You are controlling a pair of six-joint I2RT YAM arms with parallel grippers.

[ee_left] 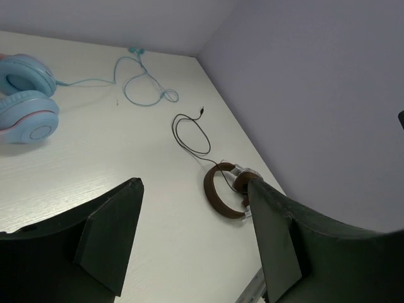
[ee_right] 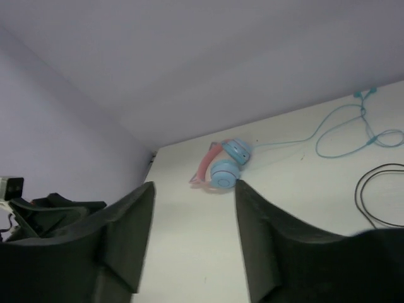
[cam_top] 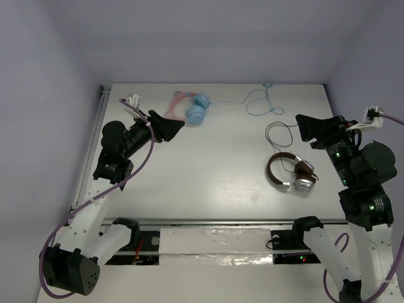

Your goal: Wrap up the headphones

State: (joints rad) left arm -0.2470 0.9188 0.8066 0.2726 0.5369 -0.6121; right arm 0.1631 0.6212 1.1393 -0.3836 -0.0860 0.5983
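The headphones (cam_top: 290,171), with a brown headband and silver earcups, lie flat on the right side of the table. Their thin black cable (cam_top: 281,132) loops away toward the back. In the left wrist view the headphones (ee_left: 219,190) show far off, partly behind one finger. My right gripper (cam_top: 303,127) hovers just behind and to the right of them, open and empty; its own view (ee_right: 194,185) catches their cable but not the headphones themselves. My left gripper (cam_top: 174,124) hangs open and empty over the back left, well away from them (ee_left: 196,183).
Light blue and pink headphones (cam_top: 196,108) lie at the back centre-left, their light blue cable (cam_top: 262,101) curling to the right. A metal rail (cam_top: 221,222) and a shiny strip (cam_top: 214,243) run along the near edge. Walls close in the sides and back.
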